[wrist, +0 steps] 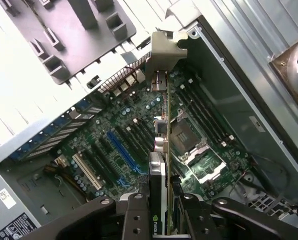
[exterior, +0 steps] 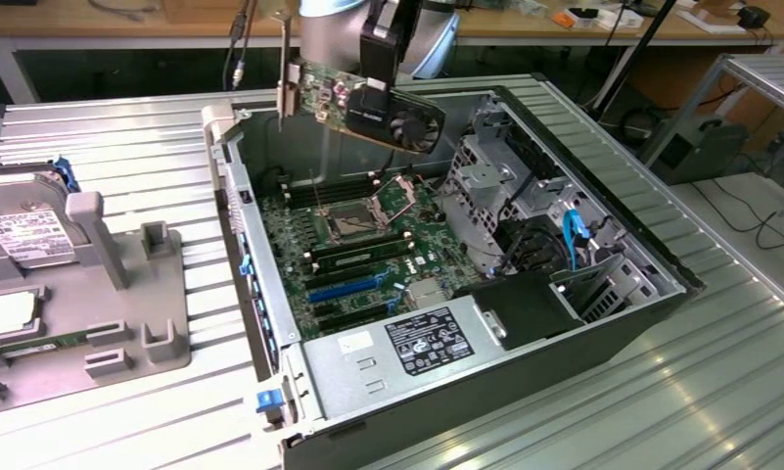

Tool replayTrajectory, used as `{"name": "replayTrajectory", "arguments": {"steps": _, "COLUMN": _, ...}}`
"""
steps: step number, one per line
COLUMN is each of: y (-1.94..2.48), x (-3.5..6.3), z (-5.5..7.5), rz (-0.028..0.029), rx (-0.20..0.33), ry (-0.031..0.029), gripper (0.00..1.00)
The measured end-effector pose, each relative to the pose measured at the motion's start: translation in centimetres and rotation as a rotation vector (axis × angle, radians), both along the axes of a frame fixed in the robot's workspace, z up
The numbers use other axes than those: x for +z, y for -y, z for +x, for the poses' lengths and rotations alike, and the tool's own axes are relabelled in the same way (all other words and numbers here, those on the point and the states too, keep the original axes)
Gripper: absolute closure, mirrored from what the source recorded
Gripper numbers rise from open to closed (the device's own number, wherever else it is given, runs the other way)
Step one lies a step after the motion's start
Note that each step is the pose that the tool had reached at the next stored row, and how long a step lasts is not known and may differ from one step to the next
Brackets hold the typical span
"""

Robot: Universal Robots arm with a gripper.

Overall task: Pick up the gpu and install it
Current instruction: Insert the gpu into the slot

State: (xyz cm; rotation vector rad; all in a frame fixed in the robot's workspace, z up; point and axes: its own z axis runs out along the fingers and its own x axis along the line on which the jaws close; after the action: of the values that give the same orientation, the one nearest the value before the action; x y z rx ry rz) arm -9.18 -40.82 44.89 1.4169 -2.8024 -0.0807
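The gpu (exterior: 365,106) is a green card with a black cooler and a silver bracket at one end. It hangs in the air above the far end of the open computer case (exterior: 626,245), held upright with its edge down. My gripper (exterior: 376,83) is shut on it from above. In the wrist view I see the gpu (wrist: 161,150) edge-on, with its bracket (wrist: 163,55) far from the camera. The fingers (wrist: 136,215) clamp both faces. Below it lie the motherboard (wrist: 139,120) and a blue expansion slot (wrist: 121,152); the card is clear of them.
Inside the case are a CPU socket (exterior: 352,220), a memory stick (exterior: 359,257), a power supply (exterior: 405,343) and drive cages (exterior: 523,186). On the exterior view's left a grey fixture tray (exterior: 144,294) holds a hard drive (exterior: 26,235). Everything rests on a ribbed metal table (exterior: 705,392).
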Motion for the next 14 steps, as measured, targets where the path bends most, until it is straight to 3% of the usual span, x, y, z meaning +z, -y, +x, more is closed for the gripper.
{"name": "replayTrajectory", "arguments": {"steps": 14, "y": 0.0, "x": 0.0, "z": 0.0, "rz": 0.0001, "rx": 0.155, "ry": 0.0, "gripper": 0.73}}
